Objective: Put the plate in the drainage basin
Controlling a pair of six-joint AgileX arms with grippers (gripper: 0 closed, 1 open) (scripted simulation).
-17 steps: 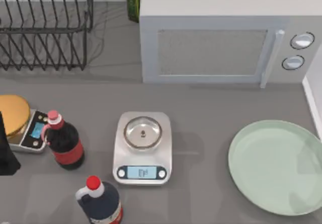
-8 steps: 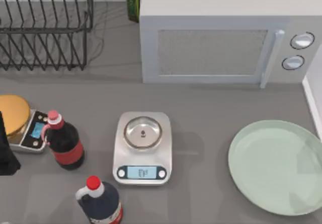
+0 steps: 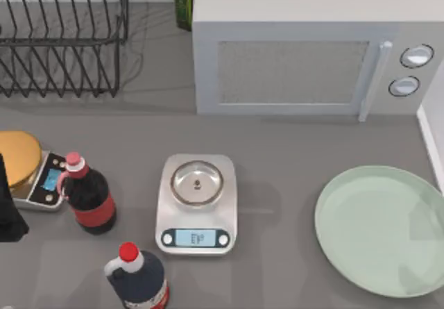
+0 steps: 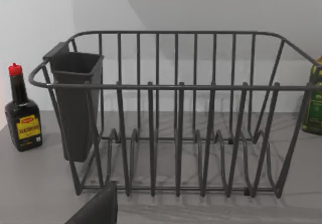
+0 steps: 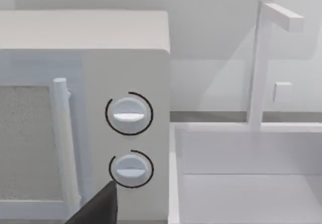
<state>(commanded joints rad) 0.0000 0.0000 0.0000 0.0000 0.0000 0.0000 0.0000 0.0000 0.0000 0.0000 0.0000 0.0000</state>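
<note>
The plate (image 3: pixel 380 230) lies flat on the grey counter, in front of the microwave (image 3: pixel 305 45) and off toward its knob end, with its far rim just beside the white edge strip of the drainage basin (image 3: pixel 430 142). That placement makes the job look short: the basin begins right past the microwave's knob side, so I judge the plate needs only a lift over the white lip and a short carry. In the right wrist view the basin (image 5: pixel 246 178) opens as a pale tub directly beside the microwave's 2 knobs (image 5: pixel 129 114), with a white tap (image 5: pixel 261 58) standing at its back wall; that camera faces the target, which suggests the right arm is the one lined up for the work, though whether its fingers are spread or closed cannot be told. The left wrist view faces the black wire dish rack (image 4: pixel 176 118), far from the plate on the microwave's other side, so the left arm looks parked, its finger state equally unreadable. Against the pictures from 1.0 s and 0.5 s ago, nothing on the counter has shifted: plate, kitchen scale (image 3: pixel 197 203) and the 2 dark bottles (image 3: pixel 89 194) sit exactly as they did.
</note>
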